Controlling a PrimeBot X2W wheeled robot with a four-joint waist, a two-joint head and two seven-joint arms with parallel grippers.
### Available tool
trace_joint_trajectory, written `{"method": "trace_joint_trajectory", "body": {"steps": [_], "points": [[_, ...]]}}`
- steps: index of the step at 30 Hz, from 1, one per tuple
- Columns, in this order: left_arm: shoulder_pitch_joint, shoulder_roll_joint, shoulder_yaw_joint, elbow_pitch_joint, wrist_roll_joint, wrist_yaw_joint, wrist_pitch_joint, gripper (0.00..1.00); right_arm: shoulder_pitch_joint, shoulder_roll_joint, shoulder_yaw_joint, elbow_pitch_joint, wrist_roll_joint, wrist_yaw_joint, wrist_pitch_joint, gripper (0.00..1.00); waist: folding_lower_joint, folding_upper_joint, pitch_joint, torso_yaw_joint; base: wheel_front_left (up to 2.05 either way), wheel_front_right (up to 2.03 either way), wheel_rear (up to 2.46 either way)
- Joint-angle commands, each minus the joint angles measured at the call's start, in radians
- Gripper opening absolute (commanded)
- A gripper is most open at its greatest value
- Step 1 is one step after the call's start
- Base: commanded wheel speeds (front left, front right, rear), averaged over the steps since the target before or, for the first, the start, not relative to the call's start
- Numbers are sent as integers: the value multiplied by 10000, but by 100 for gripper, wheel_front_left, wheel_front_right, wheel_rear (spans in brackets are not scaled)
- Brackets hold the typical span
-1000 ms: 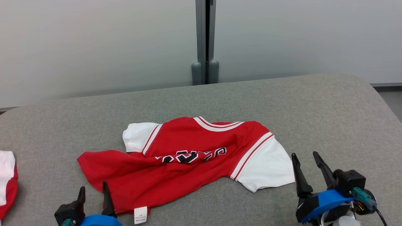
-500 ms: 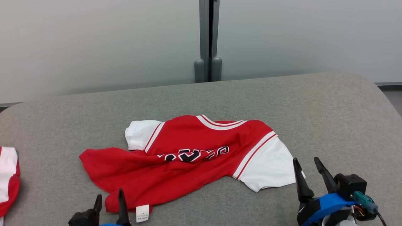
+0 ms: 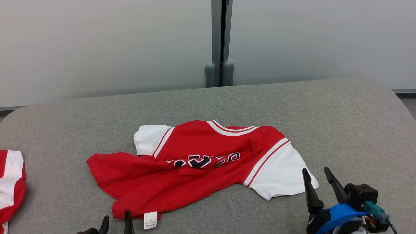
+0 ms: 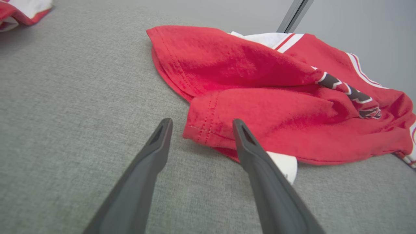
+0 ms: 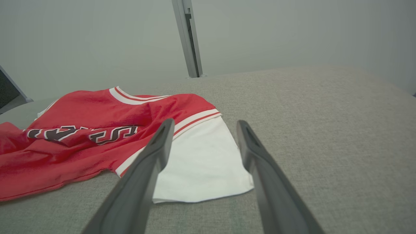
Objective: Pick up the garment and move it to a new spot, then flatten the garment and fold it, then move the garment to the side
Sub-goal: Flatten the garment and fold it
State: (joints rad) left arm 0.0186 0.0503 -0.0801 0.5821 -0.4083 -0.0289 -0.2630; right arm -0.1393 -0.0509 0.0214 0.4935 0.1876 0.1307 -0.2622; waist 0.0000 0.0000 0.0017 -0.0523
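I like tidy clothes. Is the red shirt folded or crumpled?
Crumpled. The red shirt lies bunched on the grey surface, its lettering creased and its lower part flopped over itself.

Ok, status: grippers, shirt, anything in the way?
Both grippers open, empty: left gripper at the hem corner, right gripper at the white sleeve. Red shirt rumpled on the grey surface, not yet flattened. Second garment far left, not in the way.

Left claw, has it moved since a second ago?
Yes. Judged against the white tag on the garment, the left claw has pulled back toward the robot, lower in the head view, and edged right, closer to that tag.
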Motion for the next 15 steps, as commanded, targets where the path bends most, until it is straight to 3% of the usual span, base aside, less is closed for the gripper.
{"method": "trace_joint_trajectory", "body": {"steps": [1, 15], "points": [[9, 1, 37, 43, -58, -87, -27, 100, 118, -2, 7, 8, 67, 1, -40, 100, 0, 0, 1, 2, 0, 0, 0], [-240, 1, 156, 157, -465, -776, -27, 100, 30, -1, 141, 98, 107, 1, -40, 100, 0, 0, 148, -33, 0, 0, 0]]}}
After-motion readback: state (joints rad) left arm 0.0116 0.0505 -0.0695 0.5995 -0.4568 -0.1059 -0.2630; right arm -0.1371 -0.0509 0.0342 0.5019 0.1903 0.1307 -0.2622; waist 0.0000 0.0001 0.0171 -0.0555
